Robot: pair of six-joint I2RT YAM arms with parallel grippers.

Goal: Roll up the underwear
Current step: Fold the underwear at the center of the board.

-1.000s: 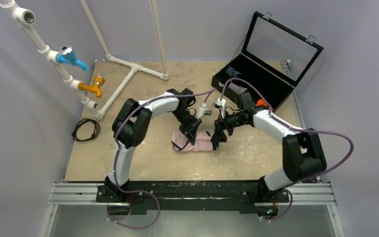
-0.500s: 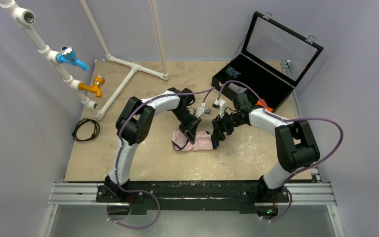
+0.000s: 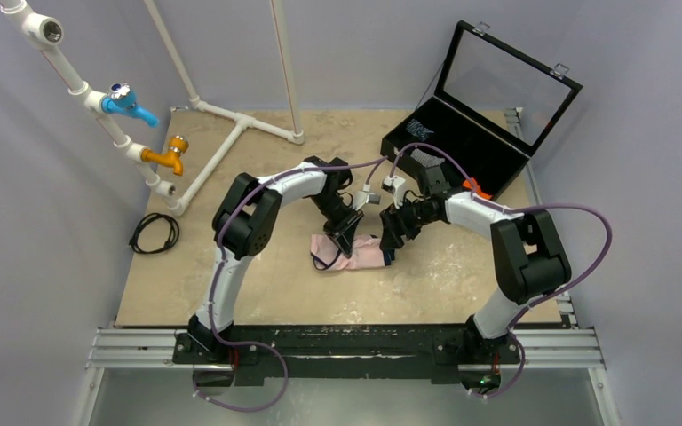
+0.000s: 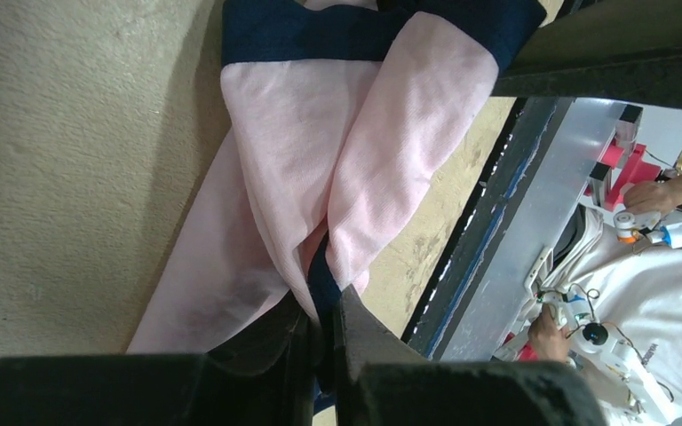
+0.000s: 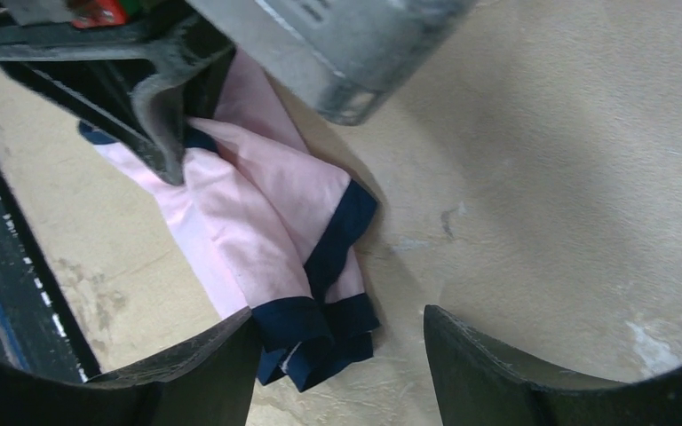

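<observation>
Mid-table, underwear [image 3: 364, 256] pinched in left jaws; right jaws wide, empty, alongside; black case [image 3: 475, 151] behind; white pipes [image 3: 213, 165] far left.

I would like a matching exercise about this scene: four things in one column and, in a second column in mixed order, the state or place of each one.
Things:
1. left gripper
2. right gripper
3. black case
4. black cable

States or places:
A. coiled at the table's left edge
B. open, fingers apart over the navy trim
C. lid raised, at the far right corner of the table
D. shut on the underwear

Pairs: 1-D, 2-B, 3-C, 4-A.
</observation>
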